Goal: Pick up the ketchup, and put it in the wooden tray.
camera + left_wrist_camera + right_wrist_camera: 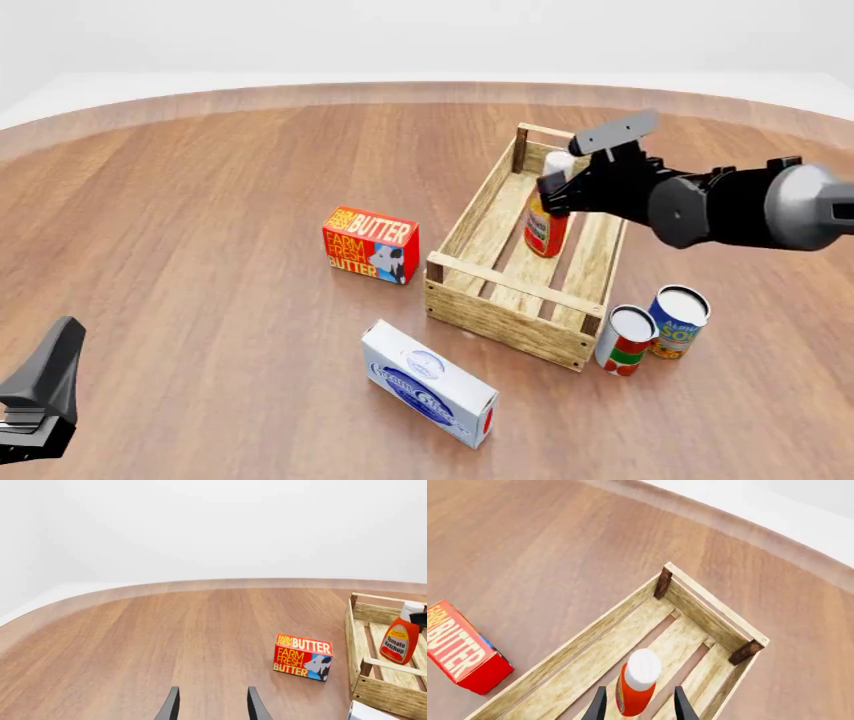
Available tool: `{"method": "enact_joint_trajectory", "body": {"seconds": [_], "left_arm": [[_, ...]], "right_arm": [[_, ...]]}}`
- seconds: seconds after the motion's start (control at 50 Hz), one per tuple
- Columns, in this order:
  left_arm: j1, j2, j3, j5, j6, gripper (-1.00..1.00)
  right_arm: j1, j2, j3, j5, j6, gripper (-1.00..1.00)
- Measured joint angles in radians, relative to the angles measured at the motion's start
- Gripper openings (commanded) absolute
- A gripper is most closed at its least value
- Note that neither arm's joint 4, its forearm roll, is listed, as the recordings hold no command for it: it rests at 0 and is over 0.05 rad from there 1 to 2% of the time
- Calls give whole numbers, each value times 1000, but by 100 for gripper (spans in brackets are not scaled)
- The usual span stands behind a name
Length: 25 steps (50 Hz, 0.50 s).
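Red-orange with a white cap, the ketchup point(542, 222) stands upright inside the wooden tray point(467, 226), toward its far end, with its base down among the floor slats. The right gripper point(559, 192) reaches in over the tray from the right, and its dark fingers point(599, 706) sit on either side of the bottle's upper body; the right wrist view shows them flanking it closely, though whether they actually press it cannot be told. The left gripper point(212, 705) hangs low over the counter point(200, 200) at the near left, well apart from everything, its fingers spread with bare wood showing between them. A red butter box point(371, 246) stands just to the left of the tray. A white and blue carton point(430, 383) lies near the tray's near corner, and two cans point(651, 328) stand side by side just beside the tray's near right corner.
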<state>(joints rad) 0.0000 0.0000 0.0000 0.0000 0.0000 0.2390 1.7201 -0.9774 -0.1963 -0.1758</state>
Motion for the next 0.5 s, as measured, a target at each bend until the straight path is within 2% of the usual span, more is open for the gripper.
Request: {"method": "enact_joint_trajectory", "body": {"seconds": [0.5], "left_arm": [[0, 0, 0, 0, 0, 100]], "right_arm": [[-2, -192, 136, 21, -7, 100]]}}
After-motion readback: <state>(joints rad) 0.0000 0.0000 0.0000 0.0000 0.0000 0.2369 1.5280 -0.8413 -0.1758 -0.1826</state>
